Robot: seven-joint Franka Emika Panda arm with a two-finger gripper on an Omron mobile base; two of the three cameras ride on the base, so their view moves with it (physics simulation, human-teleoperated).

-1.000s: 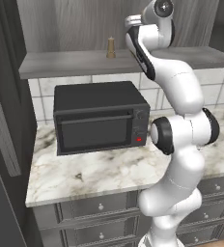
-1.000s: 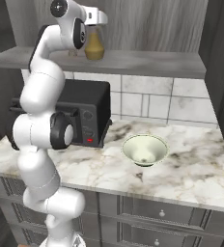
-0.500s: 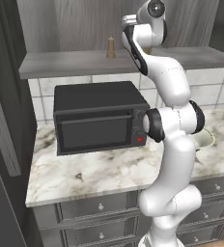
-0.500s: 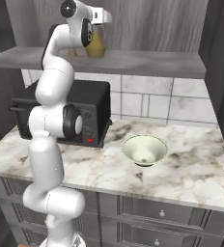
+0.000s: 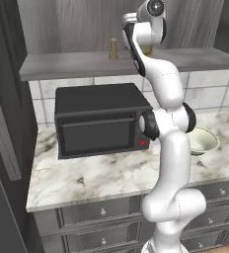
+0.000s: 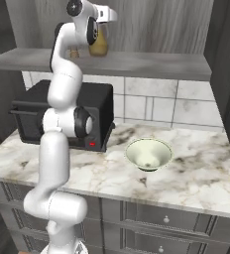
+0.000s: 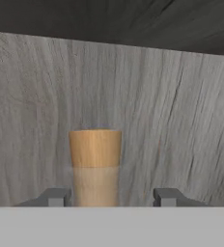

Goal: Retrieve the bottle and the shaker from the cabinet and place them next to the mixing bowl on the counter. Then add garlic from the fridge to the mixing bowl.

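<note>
A white robot arm reaches up to the cabinet shelf (image 6: 151,64), its gripper (image 7: 111,197) set around the cork-topped bottle (image 7: 95,166); the 2 fingertips (image 7: 56,197) stand part-way apart, the left one close beside the glass and the right one apart from it, so no grip can be confirmed. The shaker (image 5: 113,49) waits further along the shelf, and the mixing bowl (image 6: 148,153) sits on the marble counter (image 6: 201,176) beside the microwave (image 5: 99,126). An off-centre squeeze could tip the bottle or push it against the back wall
</note>
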